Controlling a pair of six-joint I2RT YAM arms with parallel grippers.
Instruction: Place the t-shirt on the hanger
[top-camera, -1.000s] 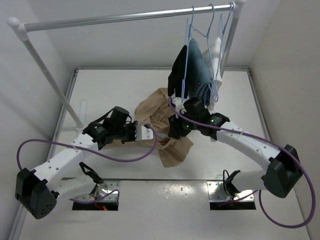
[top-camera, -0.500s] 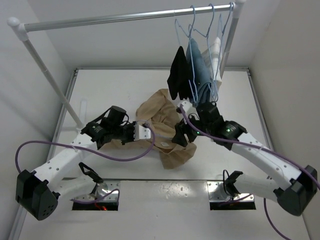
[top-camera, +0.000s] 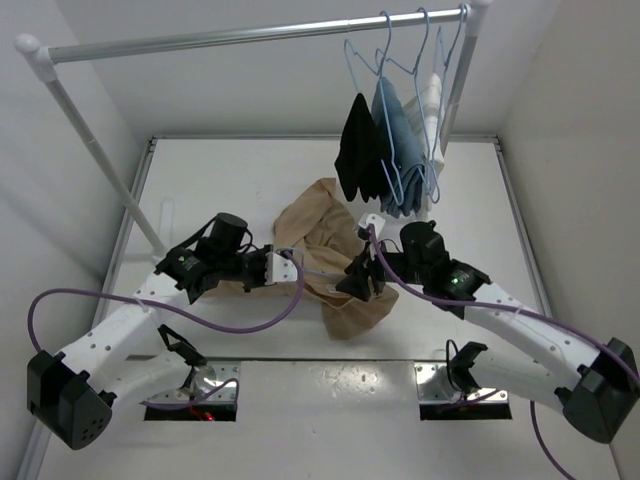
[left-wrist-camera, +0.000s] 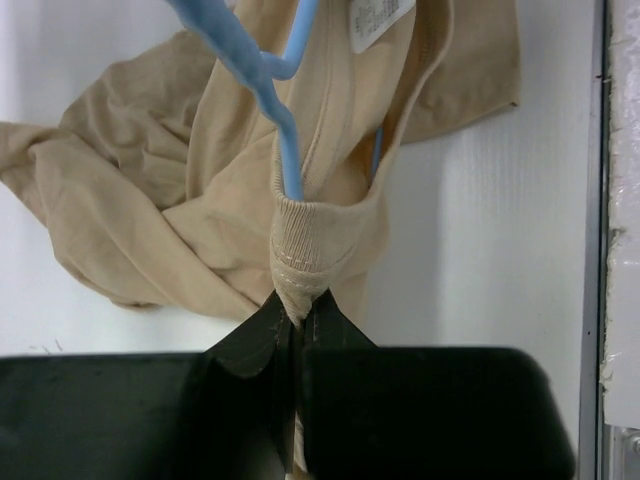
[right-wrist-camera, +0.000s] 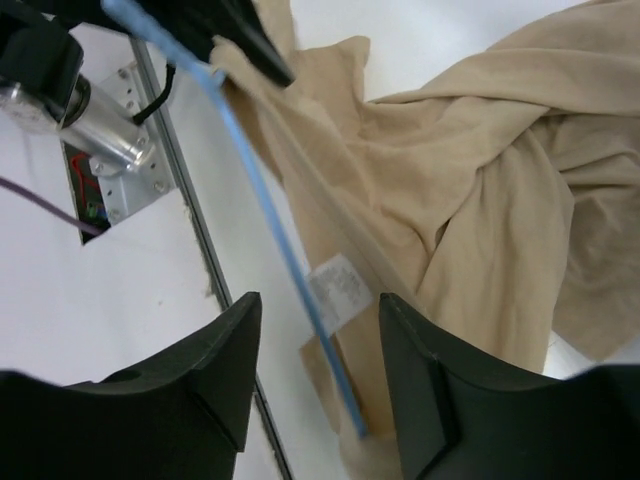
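Note:
The tan t-shirt (top-camera: 318, 232) lies crumpled on the table's middle. My left gripper (top-camera: 284, 266) is shut on its ribbed collar; in the left wrist view the collar (left-wrist-camera: 305, 255) bunches out of the closed gripper (left-wrist-camera: 297, 312). The light-blue hanger wire (left-wrist-camera: 283, 135) runs down into the neck opening beside the white label (left-wrist-camera: 381, 20). My right gripper (top-camera: 360, 279) is open just above the shirt. In the right wrist view the gripper (right-wrist-camera: 320, 345) straddles the hanger wire (right-wrist-camera: 272, 235) and the label (right-wrist-camera: 338, 288) without touching them, above the t-shirt (right-wrist-camera: 470, 200).
A metal rail (top-camera: 250, 35) spans the back on a slanted post (top-camera: 100, 160). At its right end hang a black garment (top-camera: 357, 150), a blue garment (top-camera: 395, 135) and a white garment (top-camera: 432, 100) on blue wire hangers, just behind my right arm.
My right arm has drawn back from the hanging garments and risen a little over the t-shirt. The hanging garments have swung back. My left gripper has kept its hold on the collar.

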